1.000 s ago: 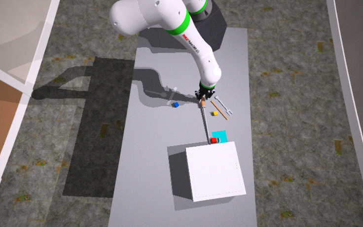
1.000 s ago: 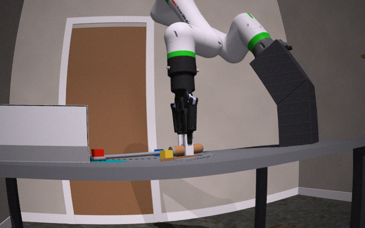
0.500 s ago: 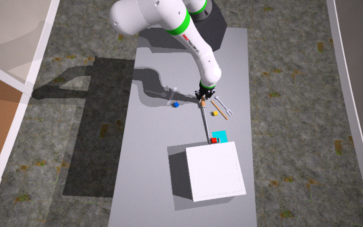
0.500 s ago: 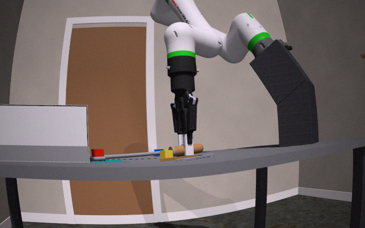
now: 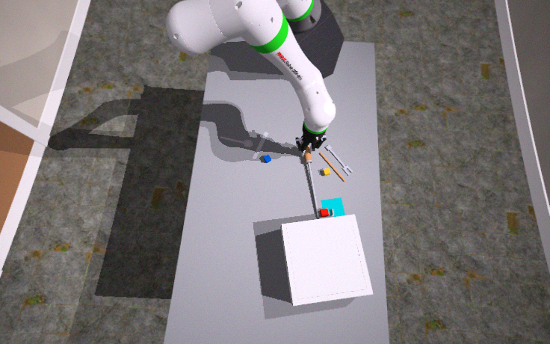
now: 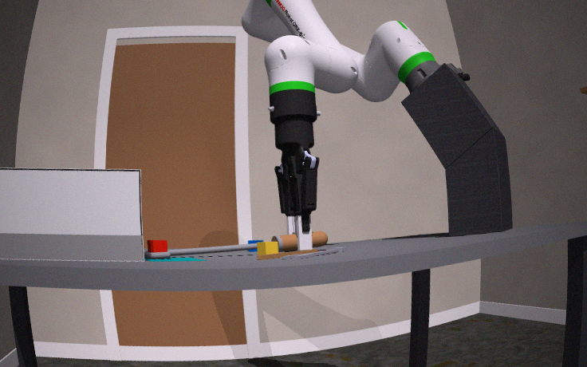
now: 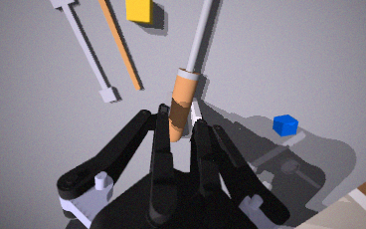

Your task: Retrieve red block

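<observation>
The gripper (image 7: 181,124) is clamped on the wooden handle (image 7: 180,102) of a long grey hook tool (image 5: 311,188) lying on the grey table (image 5: 226,239). The tool's far end sits beside the red block (image 5: 323,212), which rests just in front of the white cabinet (image 5: 326,258), on the near-left edge of the teal square (image 5: 335,204). A yellow cube (image 5: 326,171), a blue cube (image 5: 267,158), a wooden stick (image 5: 332,166) and a grey fork-ended tool (image 5: 338,160) lie loose nearby.

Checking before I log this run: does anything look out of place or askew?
Only the red block: it sits at the teal square's edge beside the cabinet, seemingly not fully inside. The gripper grips the hooked tool's wooden handle squarely.
</observation>
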Action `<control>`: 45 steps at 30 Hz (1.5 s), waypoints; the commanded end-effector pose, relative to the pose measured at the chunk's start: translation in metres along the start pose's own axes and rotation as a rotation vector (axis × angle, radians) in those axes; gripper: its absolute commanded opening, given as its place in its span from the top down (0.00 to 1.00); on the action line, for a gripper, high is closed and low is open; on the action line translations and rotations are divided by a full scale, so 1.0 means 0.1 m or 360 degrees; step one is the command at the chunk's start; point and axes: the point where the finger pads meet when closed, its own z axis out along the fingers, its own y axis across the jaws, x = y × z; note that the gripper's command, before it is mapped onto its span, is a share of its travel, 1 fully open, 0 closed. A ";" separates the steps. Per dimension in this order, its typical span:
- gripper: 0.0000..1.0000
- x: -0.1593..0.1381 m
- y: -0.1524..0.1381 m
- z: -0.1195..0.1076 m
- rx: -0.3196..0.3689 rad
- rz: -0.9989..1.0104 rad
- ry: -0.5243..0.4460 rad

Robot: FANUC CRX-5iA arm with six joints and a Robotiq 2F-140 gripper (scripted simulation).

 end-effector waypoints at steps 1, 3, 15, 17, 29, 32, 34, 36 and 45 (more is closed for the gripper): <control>1.00 0.00 -0.02 0.00 0.0000 0.0000 0.0000; 1.00 -0.01 -0.04 0.00 0.0000 0.0000 0.0000; 1.00 -0.05 -0.20 0.00 0.0000 0.0001 0.0000; 1.00 -0.06 -0.24 0.00 0.0000 0.0001 0.0000; 1.00 -0.11 -0.42 0.00 0.0000 0.0002 0.0000; 1.00 -0.12 -0.46 0.00 0.0000 0.0003 0.0000; 1.00 -0.13 -0.48 0.00 0.0000 0.0003 0.0000; 1.00 -0.13 -0.50 0.00 0.0000 0.0003 0.0000; 1.00 -0.14 -0.53 0.00 0.0000 0.0003 0.0000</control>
